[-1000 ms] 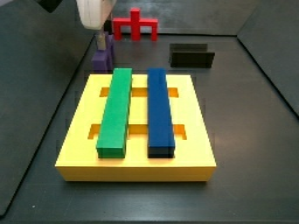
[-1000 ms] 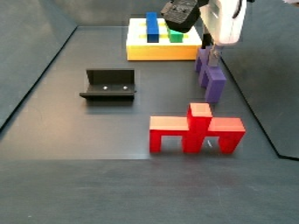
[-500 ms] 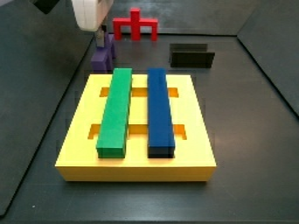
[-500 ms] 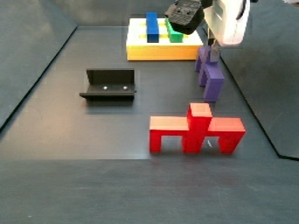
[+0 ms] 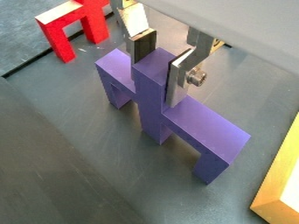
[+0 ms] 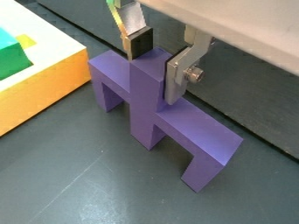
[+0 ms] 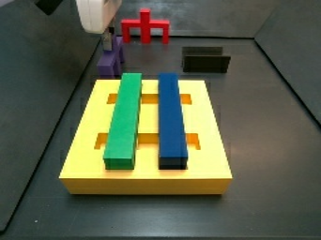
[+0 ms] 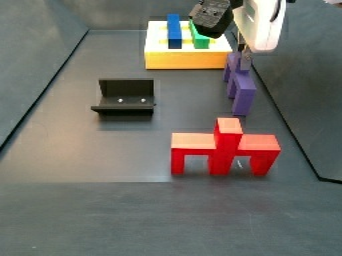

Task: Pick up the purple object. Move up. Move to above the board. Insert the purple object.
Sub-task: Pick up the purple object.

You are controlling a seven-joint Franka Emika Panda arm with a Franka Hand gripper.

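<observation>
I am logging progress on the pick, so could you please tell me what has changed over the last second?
The fingers have moved closer together: the hand remains low over the matte purple bridge-shaped block, its fingers either side of the central post. The block still sits on the floor beside the yellow slotted board.

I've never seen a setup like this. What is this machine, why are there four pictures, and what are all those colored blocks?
It is a single robot arm; its grasping part, the end effector, has two flat silver fingers. Two pictures come from cameras on the arm's wrist, looking down past the fingers. Two come from cameras fixed beside the table. On the dark floor stand the purple object, a red piece, the dark fixture, and the yellow board carrying a green bar and a blue bar. In both wrist views the fingers straddle the purple object's upright post, which still sits on the floor. They already squeeze it.
</observation>
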